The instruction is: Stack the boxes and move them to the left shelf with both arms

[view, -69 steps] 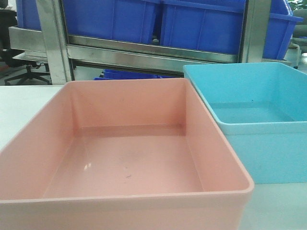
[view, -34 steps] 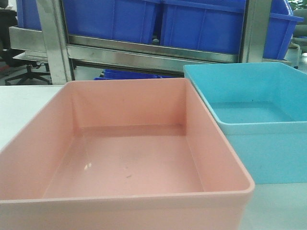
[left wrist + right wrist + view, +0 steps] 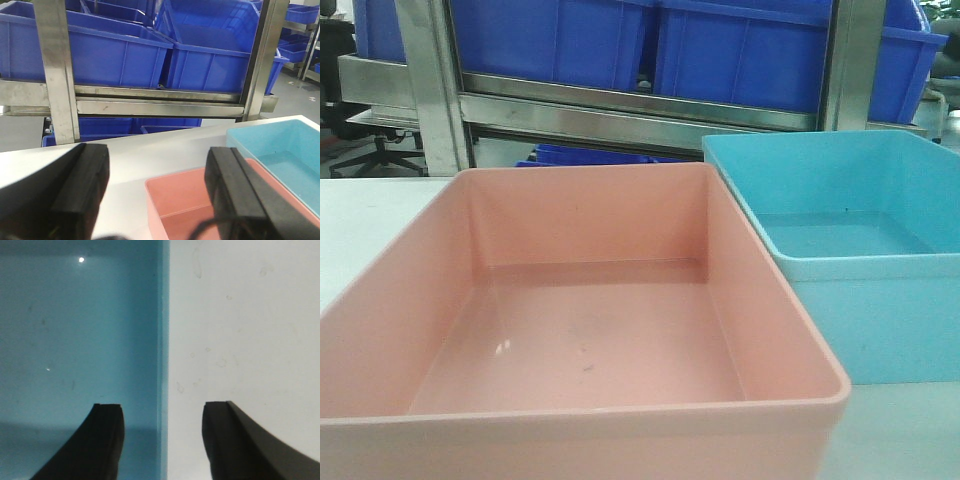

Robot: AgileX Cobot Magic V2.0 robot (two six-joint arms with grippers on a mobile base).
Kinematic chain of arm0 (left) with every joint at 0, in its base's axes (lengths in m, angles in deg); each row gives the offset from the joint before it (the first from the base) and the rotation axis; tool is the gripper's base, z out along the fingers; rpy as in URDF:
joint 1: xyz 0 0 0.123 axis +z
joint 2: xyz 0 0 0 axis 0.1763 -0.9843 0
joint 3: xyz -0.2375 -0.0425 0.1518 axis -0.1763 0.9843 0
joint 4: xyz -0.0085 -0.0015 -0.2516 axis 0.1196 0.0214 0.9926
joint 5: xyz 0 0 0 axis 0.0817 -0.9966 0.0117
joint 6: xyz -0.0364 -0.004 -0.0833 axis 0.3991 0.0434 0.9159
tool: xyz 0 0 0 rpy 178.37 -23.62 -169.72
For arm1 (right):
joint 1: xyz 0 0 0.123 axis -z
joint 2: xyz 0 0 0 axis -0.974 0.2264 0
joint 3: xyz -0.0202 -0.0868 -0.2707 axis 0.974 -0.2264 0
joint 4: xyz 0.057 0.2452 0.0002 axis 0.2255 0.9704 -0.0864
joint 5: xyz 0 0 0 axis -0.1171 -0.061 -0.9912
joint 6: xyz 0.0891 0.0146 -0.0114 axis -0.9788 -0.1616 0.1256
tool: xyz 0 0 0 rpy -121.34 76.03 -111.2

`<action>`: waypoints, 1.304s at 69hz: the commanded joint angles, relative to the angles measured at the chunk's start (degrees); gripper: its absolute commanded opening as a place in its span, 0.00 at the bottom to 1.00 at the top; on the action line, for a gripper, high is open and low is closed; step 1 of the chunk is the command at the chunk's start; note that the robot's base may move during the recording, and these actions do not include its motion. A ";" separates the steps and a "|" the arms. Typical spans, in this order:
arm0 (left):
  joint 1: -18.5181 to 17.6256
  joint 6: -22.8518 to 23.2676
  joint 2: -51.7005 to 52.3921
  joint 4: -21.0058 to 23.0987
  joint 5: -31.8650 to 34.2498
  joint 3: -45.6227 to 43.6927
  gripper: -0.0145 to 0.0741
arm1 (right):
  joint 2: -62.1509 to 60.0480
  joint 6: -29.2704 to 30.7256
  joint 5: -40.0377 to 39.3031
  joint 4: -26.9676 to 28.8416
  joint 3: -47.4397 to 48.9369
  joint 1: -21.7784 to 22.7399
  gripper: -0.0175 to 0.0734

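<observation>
Both boxes sit on the white counter, side by side and not yet stacked: the pink box is nearest the front view, and the blue box is just beside it on the right and a little further back. Whether their corners touch is hard to call. Behind them is the steel shelf, loaded with dark blue crates. The right hand looks straight down with its jaws spread wide and holds nothing. One finger is over the blue box's floor and the other over bare counter, so a side wall runs up between them. The left hand is also wide open and empty. It hovers well short of the pink box's far corner and faces the shelf. This looks like the opening grab of the stacking step. The right hand now needs to drop onto that wall and pinch it squarely. Then it must lift level, since a one-sided grip could tip the box.
</observation>
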 commanded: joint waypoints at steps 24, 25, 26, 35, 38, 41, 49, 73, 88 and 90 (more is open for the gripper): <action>-0.30 -0.13 -0.17 0.41 4.76 -1.78 0.54 | 4.56 1.15 -2.51 0.88 1.91 0.16 0.53; -0.30 -0.13 -0.17 0.41 4.76 -1.78 0.54 | 4.73 1.15 -2.59 0.88 1.91 0.16 0.51; -0.30 -0.13 -0.17 0.41 4.76 -1.78 0.54 | 4.79 1.15 -2.59 0.88 1.91 0.16 0.49; -0.30 -0.13 -0.17 0.41 4.76 -1.78 0.54 | 5.47 1.15 -2.20 0.88 1.91 0.16 0.30; -0.30 -0.13 -0.17 0.41 4.76 -1.78 0.54 | 5.47 1.15 -1.83 0.88 1.91 0.16 0.23; -0.30 -0.13 -0.17 0.41 4.76 -1.78 0.54 | 5.26 1.15 -1.33 0.88 2.14 0.23 0.25; -0.30 -0.13 -0.17 1.28 4.76 -1.78 0.54 | 4.97 1.15 1.87 0.88 4.21 0.89 0.25; -0.30 -0.13 -0.17 1.73 4.76 -1.78 0.54 | 4.97 1.15 14.89 1.07 14.97 3.75 0.25; -0.30 -0.13 -0.17 3.08 4.76 -1.78 0.54 | 1.71 -0.77 17.38 3.08 16.62 4.07 0.25; -0.30 -0.13 -0.17 3.38 4.76 -1.78 0.54 | 0.79 -1.42 17.43 3.08 16.62 4.07 0.25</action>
